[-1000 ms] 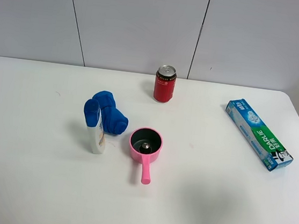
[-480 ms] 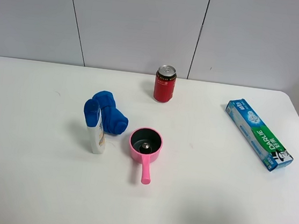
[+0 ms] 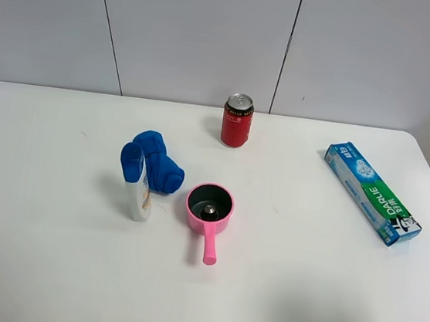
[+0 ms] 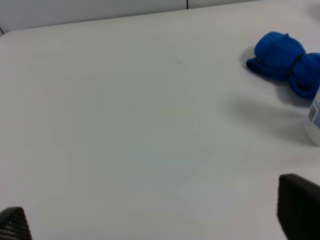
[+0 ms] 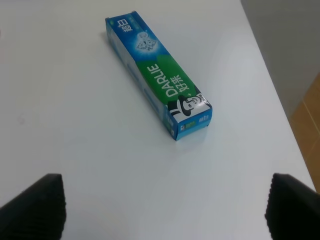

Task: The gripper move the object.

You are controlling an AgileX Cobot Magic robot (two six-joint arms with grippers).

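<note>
The object [image 3: 210,209], a tiny dark grey metallic dome, lies inside the pink pot [image 3: 209,214] with a handle, near the middle of the table in the exterior high view. Neither arm shows in that view. In the left wrist view my left gripper [image 4: 155,220] is open, its black fingertips [image 4: 298,205] wide apart over bare white table. In the right wrist view my right gripper [image 5: 162,207] is open, its fingertips [image 5: 35,205] wide apart above the table near a toothpaste box. The object is out of both wrist views.
A red soda can [image 3: 237,121] stands at the back. A blue cloth [image 3: 156,162] and a white bottle with a blue cap [image 3: 138,187] sit left of the pot. A Darlie toothpaste box [image 3: 371,192] lies at the right near the table's edge [image 5: 280,107].
</note>
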